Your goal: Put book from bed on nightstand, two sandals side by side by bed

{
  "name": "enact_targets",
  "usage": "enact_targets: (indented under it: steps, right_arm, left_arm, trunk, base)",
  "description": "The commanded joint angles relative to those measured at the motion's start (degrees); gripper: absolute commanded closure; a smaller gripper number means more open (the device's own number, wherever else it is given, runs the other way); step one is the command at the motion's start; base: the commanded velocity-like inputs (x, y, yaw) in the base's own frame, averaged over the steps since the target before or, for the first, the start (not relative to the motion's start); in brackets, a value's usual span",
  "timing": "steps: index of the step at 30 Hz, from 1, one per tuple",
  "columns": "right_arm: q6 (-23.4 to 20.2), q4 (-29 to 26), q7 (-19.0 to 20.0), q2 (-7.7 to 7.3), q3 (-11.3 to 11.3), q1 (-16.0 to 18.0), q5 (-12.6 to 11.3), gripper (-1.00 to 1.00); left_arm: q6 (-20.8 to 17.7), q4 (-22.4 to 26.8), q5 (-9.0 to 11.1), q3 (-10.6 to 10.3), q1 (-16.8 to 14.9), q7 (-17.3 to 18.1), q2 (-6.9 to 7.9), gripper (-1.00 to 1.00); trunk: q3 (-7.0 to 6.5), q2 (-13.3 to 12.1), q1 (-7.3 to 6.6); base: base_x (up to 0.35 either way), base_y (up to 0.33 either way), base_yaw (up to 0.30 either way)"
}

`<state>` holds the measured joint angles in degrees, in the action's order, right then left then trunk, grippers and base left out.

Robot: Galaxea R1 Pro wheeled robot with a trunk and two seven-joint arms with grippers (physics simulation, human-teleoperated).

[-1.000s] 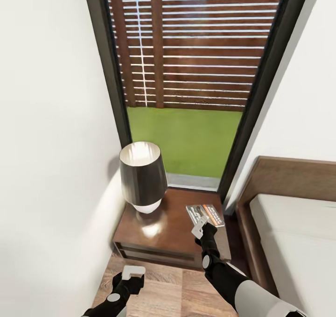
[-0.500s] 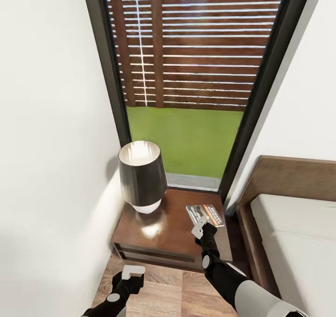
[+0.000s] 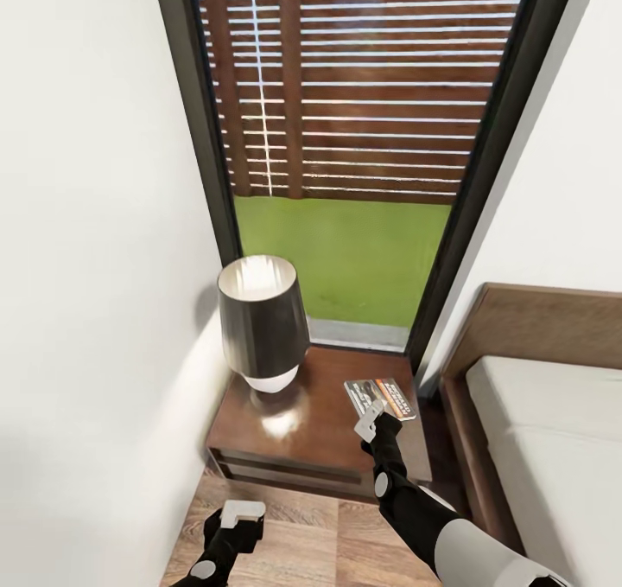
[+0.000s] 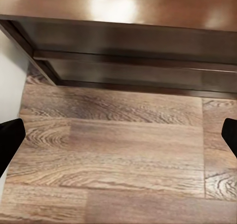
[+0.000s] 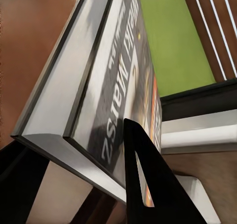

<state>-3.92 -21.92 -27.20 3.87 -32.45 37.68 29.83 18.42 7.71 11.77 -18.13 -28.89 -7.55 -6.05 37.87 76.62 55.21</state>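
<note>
The book (image 3: 381,396), dark with an orange band and white lettering, hangs tilted over the right part of the nightstand (image 3: 315,427). My right gripper (image 3: 370,420) is shut on its near edge. In the right wrist view the book (image 5: 113,80) sits clamped between the black fingers (image 5: 148,184). Low over the wood floor in front of the nightstand, my left gripper (image 3: 239,514) is open, and in the left wrist view its fingertips (image 4: 7,140) stand far apart with nothing between them. The bed (image 3: 553,423) lies to the right. The sandals are out of view.
A dark-shaded table lamp (image 3: 261,321) stands on the left half of the nightstand. A white wall (image 3: 95,310) closes the left side. Behind the nightstand is a tall dark-framed window (image 3: 345,137). The nightstand's drawer front (image 4: 123,41) faces the left wrist camera across plank floor (image 4: 113,150).
The head view has shifted slightly. My left gripper has sunk a little lower toward the floor. The right gripper and the book hold their place.
</note>
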Motion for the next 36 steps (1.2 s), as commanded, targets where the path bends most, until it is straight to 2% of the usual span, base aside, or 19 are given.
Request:
enact_targets:
  steps: [1,13,36]
  right_arm:
    - [-0.4,0.03,-0.31,-0.01,-0.24,0.04,0.48,1.0]
    - [0.93,0.03,-0.31,-0.01,-0.24,0.09,0.63,1.0]
    - [0.73,0.03,-0.49,-0.01,-0.24,0.09,0.67,1.0]
  left_arm:
    - [0.21,-0.06,0.46,-0.51,-0.04,-0.24,-0.01,-1.0]
    - [0.22,-0.12,0.53,-0.57,-0.03,0.23,-0.02,-1.0]
    - [0.14,-0.15,0.54,-0.59,-0.03,0.17,-0.19,-1.0]
  trunk:
    - [0.23,0.44,0.22]
    - [2.38,5.25,2.86]
    - [6.51,14.48,7.91]
  base:
    - [0.0,0.0,0.0]
    - [0.0,0.0,0.0]
    - [0.0,0.0,0.0]
